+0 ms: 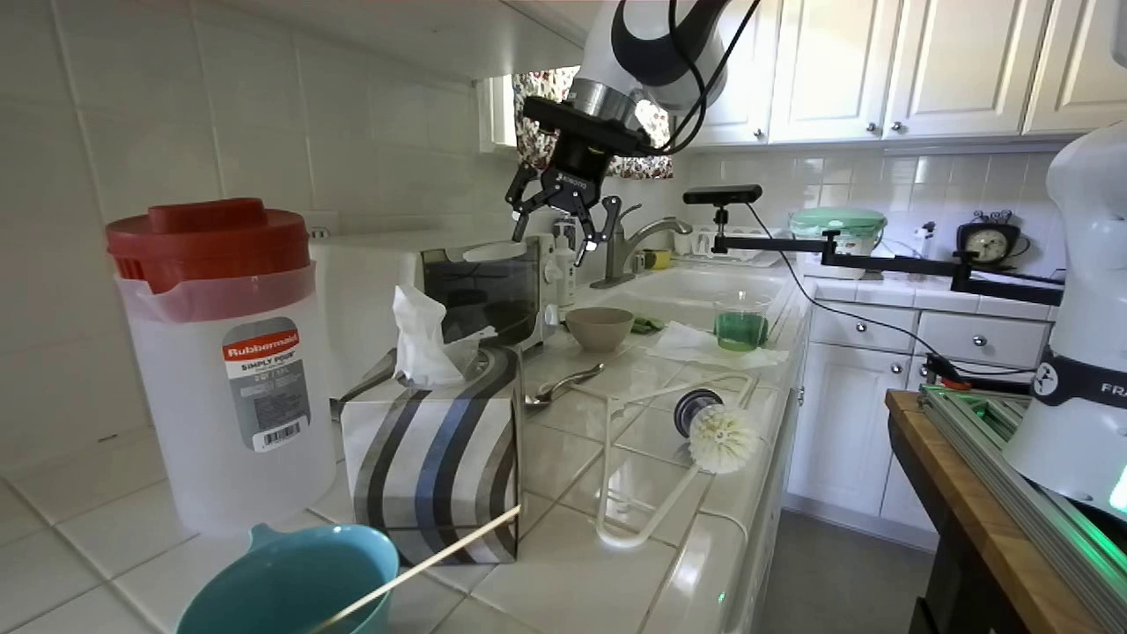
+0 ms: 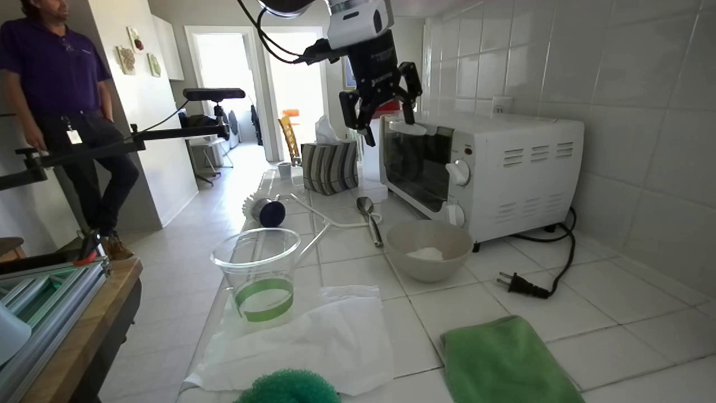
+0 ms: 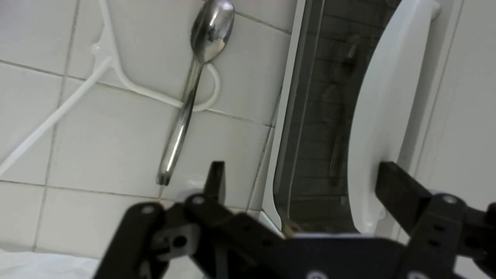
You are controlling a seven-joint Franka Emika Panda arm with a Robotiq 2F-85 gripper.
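The pincer (image 3: 300,168) has its two fingers (image 3: 399,190) apart and hangs near the handle (image 3: 387,97) of the white toaster oven (image 2: 531,179), which stands on the tiled bench (image 2: 458,305) beside the wall (image 2: 643,140).

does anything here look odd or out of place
Yes: a clothes hanger seems out of place on a kitchen counter, with a spoon across its hook. A power plug beside the toaster oven also lies loose, not plugged in.

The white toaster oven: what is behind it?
In an exterior view, the tiled wall shows behind the toaster oven; a black cord emerges near its back. The toaster oven covers the cord's other end and part of the wall.
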